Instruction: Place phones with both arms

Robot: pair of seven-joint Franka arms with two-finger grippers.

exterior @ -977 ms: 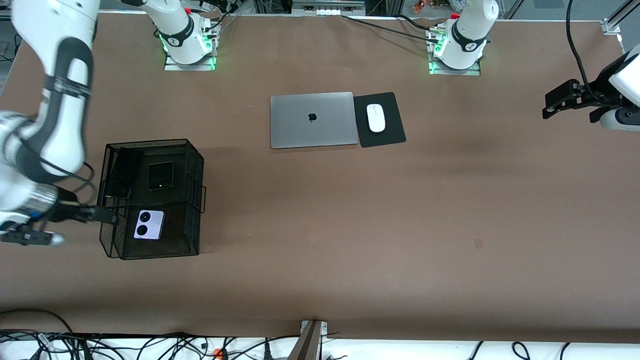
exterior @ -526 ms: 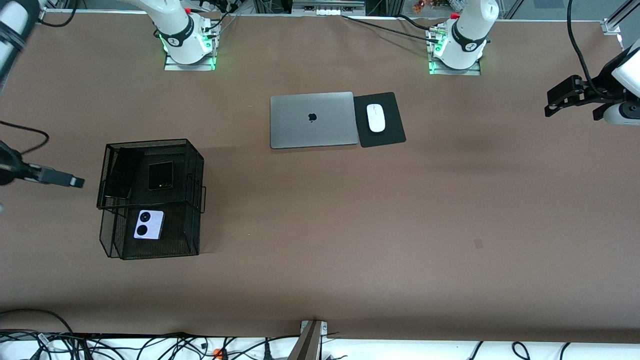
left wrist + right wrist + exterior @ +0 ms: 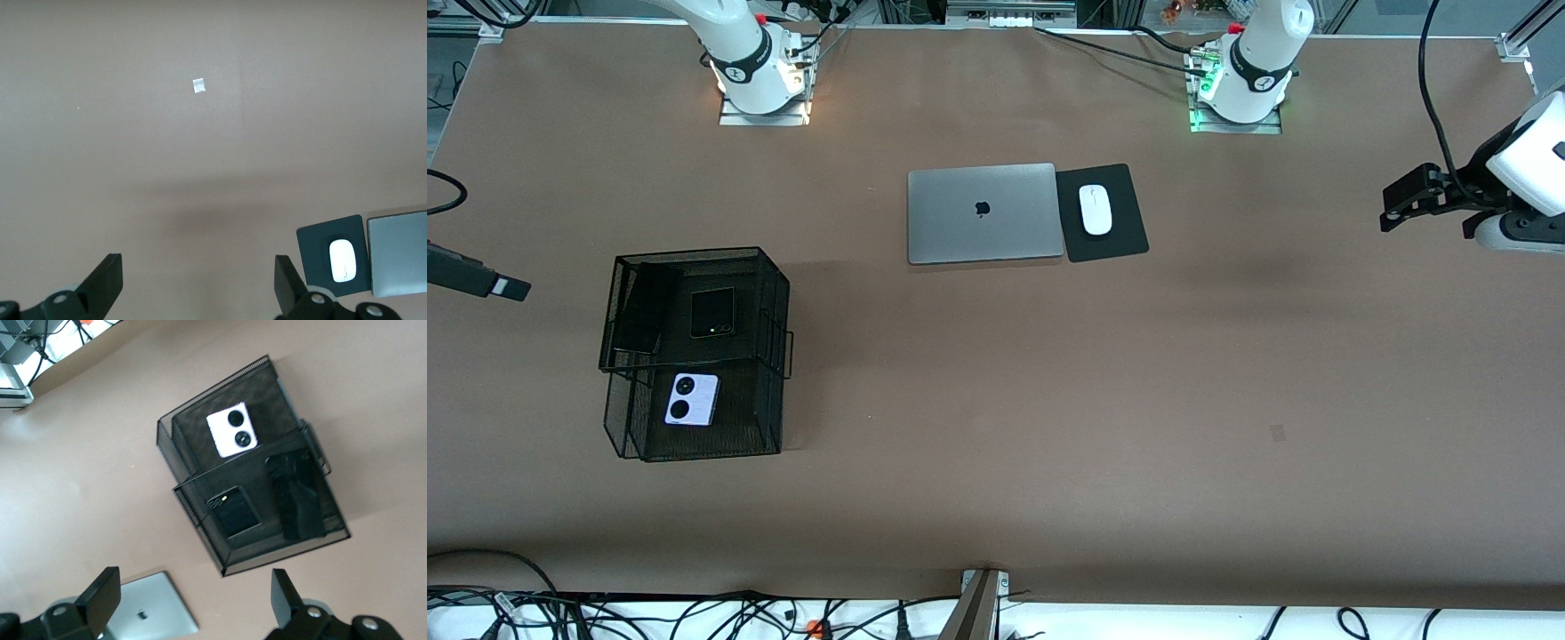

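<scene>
A black mesh basket stands toward the right arm's end of the table. The long black slab phone and the small squarish black phone lie in its part farther from the front camera. The lilac-white phone lies in its nearer part. The right wrist view shows all three: lilac-white, small black, long slab. My right gripper is open and empty, high beside the basket at the table's end. My left gripper is open and empty over bare table at the left arm's end.
A closed silver laptop lies mid-table near the bases, with a white mouse on a black pad beside it. Both show in the left wrist view, mouse and laptop. Cables hang along the table's near edge.
My right arm has pulled away from the basket's edge and risen toward the end of the table. The lilac-white phone stays in the basket. My left gripper shifted slightly.
</scene>
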